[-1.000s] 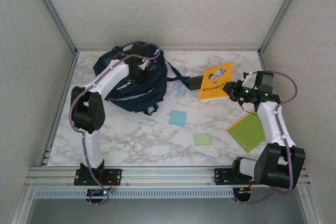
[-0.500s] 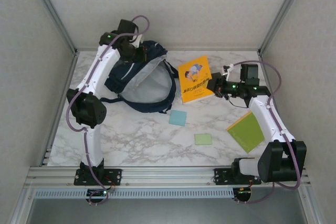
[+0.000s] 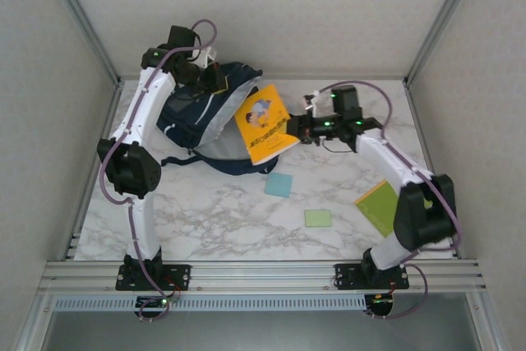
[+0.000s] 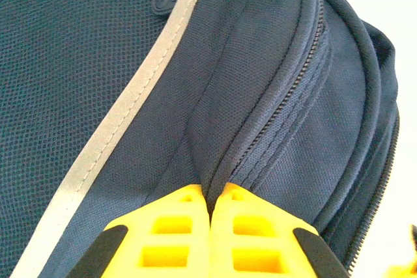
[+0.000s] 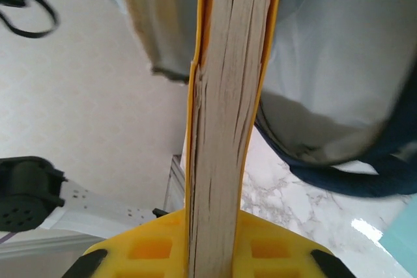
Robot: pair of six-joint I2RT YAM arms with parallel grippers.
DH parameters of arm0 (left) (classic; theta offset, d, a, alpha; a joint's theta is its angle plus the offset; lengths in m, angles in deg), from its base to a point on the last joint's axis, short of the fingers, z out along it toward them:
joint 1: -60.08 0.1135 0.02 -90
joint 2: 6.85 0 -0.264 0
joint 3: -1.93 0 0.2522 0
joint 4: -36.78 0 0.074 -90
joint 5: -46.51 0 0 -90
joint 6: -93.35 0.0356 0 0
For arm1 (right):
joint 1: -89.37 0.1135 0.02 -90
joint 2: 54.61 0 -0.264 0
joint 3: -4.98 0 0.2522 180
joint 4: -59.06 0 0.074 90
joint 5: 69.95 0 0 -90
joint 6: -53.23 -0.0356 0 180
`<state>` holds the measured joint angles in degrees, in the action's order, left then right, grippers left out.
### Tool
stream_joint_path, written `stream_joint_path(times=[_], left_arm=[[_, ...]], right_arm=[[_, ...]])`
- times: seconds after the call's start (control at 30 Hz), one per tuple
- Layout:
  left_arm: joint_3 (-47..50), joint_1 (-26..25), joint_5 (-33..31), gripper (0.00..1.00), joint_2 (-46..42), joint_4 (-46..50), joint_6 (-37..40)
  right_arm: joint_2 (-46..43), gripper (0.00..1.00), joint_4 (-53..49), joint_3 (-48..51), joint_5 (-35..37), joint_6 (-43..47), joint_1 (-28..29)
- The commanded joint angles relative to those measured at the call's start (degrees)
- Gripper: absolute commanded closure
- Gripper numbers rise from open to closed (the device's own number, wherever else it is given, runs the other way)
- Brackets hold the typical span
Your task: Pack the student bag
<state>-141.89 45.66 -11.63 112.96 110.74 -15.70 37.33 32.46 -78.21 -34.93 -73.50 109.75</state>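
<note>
The student bag [image 3: 187, 113] is dark navy and lies at the back left of the table, its mouth held open so the grey lining [image 3: 223, 133] shows. My left gripper [image 3: 210, 80] is shut on a fold of the bag's fabric beside a zip and holds it up off the table; the wrist view shows the yellow fingertips [image 4: 195, 194] pinching that fold of the bag [image 4: 260, 63]. My right gripper [image 3: 299, 130] is shut on a yellow book [image 3: 265, 123], tilted at the bag's mouth. In the right wrist view, the book's page edge [image 5: 228, 115] runs toward the grey lining [image 5: 332, 63].
On the marble table [image 3: 214, 211] lie a light blue square pad [image 3: 279, 184], a small green square pad [image 3: 318, 218] and a green notebook [image 3: 380, 205] at the right. The enclosure walls and metal frame close in the back and sides.
The left gripper has lifted the bag's top, opening its mouth. The right arm has carried the yellow book leftward from the table's right side to the bag's opening.
</note>
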Motion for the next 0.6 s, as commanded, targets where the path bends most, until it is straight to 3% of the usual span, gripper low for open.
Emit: stream_joint_path(times=[0.0, 0.27, 0.57], left_arm=[[-0.62, -0.12, 7.35, 1.00, -3.80, -4.61, -3.51], [6.14, -0.10, 8.38, 1.00, -7.31, -6.98, -4.07], [9.81, -0.09, 8.22, 1.00, -9.67, -9.32, -4.75]], right_arm=[[6.40, 1.00, 9.69, -5.87, 0.45, -3.44, 3.41], [28.06, 1.00, 18.49, -23.24, 0.72, -10.66, 8.58], [44.95, 1.00, 6.71, -44.62, 7.18, -9.08, 12.35]])
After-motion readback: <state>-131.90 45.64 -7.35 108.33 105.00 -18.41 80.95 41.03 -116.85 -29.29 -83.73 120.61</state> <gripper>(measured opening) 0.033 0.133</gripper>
